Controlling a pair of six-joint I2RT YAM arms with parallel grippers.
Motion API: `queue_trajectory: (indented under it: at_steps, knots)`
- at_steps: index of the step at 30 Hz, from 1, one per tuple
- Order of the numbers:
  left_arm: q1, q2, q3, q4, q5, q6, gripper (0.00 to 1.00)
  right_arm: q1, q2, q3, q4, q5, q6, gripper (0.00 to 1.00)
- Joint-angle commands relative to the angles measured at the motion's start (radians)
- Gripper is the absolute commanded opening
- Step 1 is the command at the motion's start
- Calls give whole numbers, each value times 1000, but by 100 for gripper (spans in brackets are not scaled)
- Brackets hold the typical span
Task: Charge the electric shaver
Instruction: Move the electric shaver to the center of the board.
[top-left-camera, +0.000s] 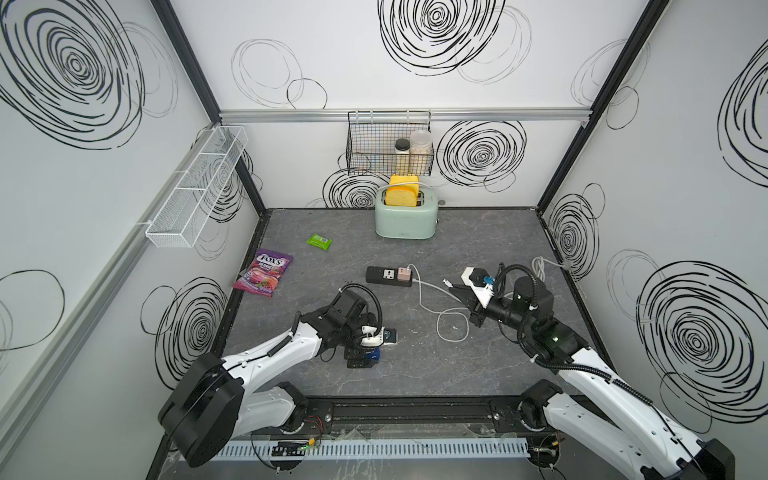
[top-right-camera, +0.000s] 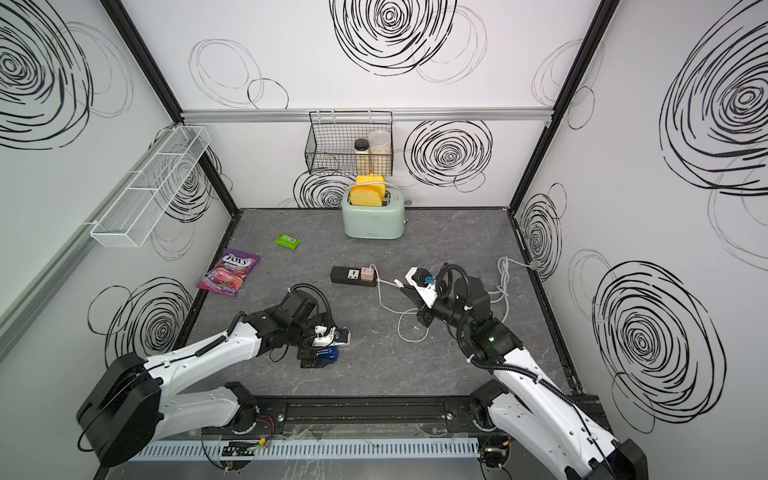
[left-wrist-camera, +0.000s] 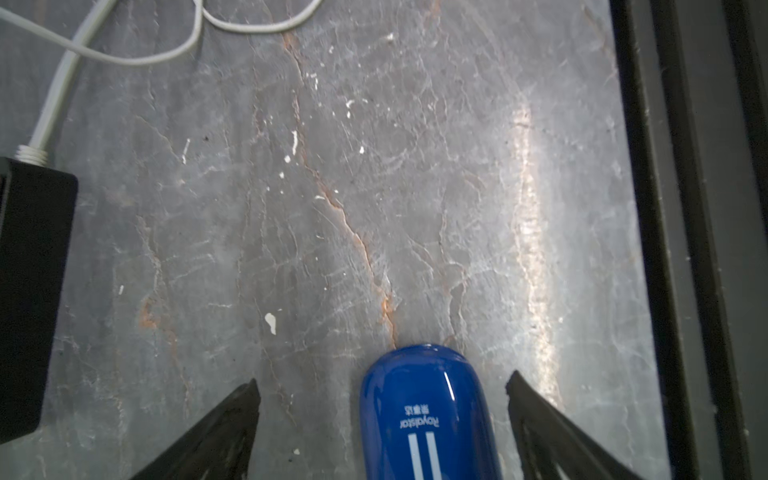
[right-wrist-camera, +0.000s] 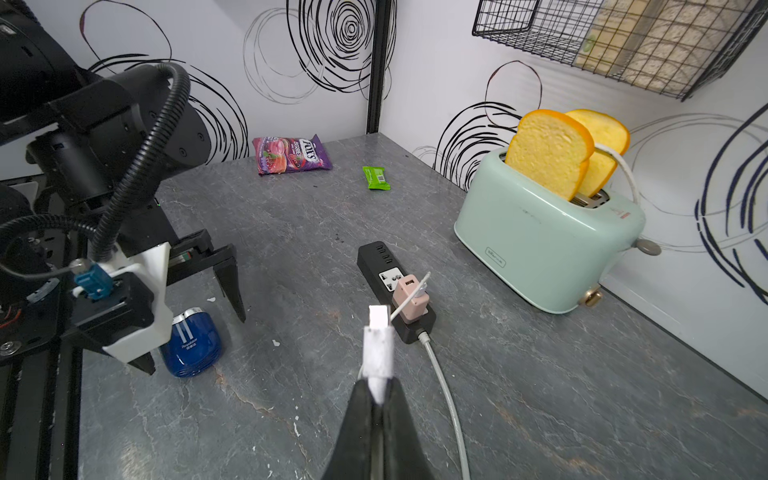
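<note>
Electric shaver (right-wrist-camera: 189, 345), glossy blue, rests on the grey tabletop (top-left-camera: 415, 365) near the front edge, left of centre, between the spread fingers of the left gripper (left-wrist-camera: 382, 379). The left wrist view shows bare table on both sides of the shaver's rounded end, so neither fingertip touches it there.

At far left, a purple candy bag (top-left-camera: 264, 272) lies flat close to the side wall, with a small green packet (top-left-camera: 319, 241) farther back. Next comes the left gripper, its jaws wide apart, lowered around the shaver and holding nothing.

At centre, a black power strip (top-left-camera: 380, 275) lies on the table with a pale-pink adapter (top-left-camera: 403, 273) plugged into it. Behind it, by the back wall, a mint-green toaster (top-left-camera: 406, 222) holds two slices of bread.

A white charging cable (top-left-camera: 419, 293) runs from the adapter and loops on the tabletop between the two arms. It ends in a white plug (right-wrist-camera: 378, 345).

At right, the right gripper (right-wrist-camera: 376, 395) is clamped tight on that plug. The plug juts out beyond the fingertips and points toward the power strip, well apart from the shaver.
</note>
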Motion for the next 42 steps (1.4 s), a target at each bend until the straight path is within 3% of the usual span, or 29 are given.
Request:
queue_trajectory:
  at_steps: [1, 6, 16, 19, 23, 24, 25, 29, 37, 40, 42]
  knots:
    - [-5, 7, -11, -35, -32, 47, 97, -7, -13, 36, -19, -28, -5, 0]
    - [-6, 18, -36, -23, -82, 1, 97, -10, -9, 28, -12, -38, -9, 0]
    - [-20, 176, 19, -29, -145, -50, 98, -22, -10, 43, -32, -48, -30, 0]
    - [-27, 225, 61, -60, -114, -74, 85, -26, -20, 35, -32, -49, -35, 0]
    - [-42, 296, 103, -80, -104, -91, 38, -31, -29, 26, -32, -43, -36, 0]
    - [-47, 310, 111, -84, -110, -91, 31, -35, -31, 26, -36, -43, -39, 0]
    - [-52, 321, 116, -89, -124, -91, 30, -36, -33, 26, -39, -43, -42, 0]
    - [-72, 335, 153, -83, -147, -125, 29, -51, -45, 24, -50, -37, -50, 0]
    - [-219, 434, 320, 37, -125, -450, 31, -86, -44, 23, -55, 1, -37, 0]
    - [-244, 468, 320, 122, -112, -539, 37, -90, -45, 29, -68, 25, -36, 0]
    - [-255, 492, 322, 152, -132, -574, 52, -93, -52, 31, -75, 33, -39, 0]
